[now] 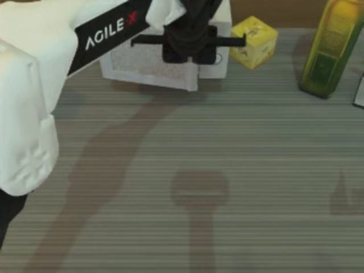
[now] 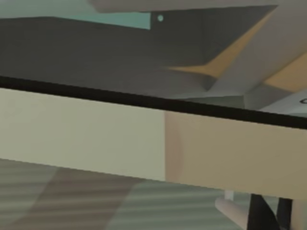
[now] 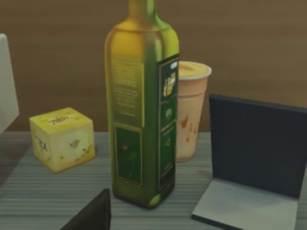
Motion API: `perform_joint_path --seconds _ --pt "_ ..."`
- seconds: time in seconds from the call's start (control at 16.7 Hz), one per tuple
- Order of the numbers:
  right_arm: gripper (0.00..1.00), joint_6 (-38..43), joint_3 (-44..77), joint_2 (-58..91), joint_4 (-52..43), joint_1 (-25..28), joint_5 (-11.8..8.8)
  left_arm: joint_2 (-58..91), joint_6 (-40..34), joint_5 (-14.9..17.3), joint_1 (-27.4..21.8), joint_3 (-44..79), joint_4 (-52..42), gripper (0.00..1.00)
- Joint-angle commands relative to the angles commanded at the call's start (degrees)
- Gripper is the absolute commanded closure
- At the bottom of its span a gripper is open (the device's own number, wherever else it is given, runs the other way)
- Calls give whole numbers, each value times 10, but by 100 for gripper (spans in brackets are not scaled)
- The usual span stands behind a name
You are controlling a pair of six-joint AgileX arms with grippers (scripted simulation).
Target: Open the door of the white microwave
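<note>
The white microwave [image 1: 220, 67] stands at the back of the table, a little left of centre. Its door [image 1: 145, 61], with a grey mesh window, stands slightly ajar, its free edge swung out toward the front. My left gripper [image 1: 187, 48] hangs over that free edge and is shut on the door. In the left wrist view the pale door [image 2: 86, 129] fills the middle, and the dark fingers [image 2: 256, 215] sit beside a pale rod-like handle [image 2: 235, 210]. My right arm is outside the top view; a dark bit of my right gripper [image 3: 93, 215] shows in its own wrist view.
A yellow cube [image 1: 253, 35] sits just right of the microwave. A tall green bottle [image 1: 330, 48] stands at the back right, with an orange cup [image 3: 191, 112] and an open laptop [image 3: 254, 163] behind and beside it. My left arm's white body [image 1: 34, 85] covers the table's left side.
</note>
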Motion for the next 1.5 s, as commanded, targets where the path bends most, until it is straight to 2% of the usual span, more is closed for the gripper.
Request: perform_joint_path --seconds 1.08,1.5 --pt "0 0 0 0 0 0 0 1 -1 4 -4 -2 2 100" --pt "0 0 0 0 0 0 0 -61 55 27 6 -103 54 100"
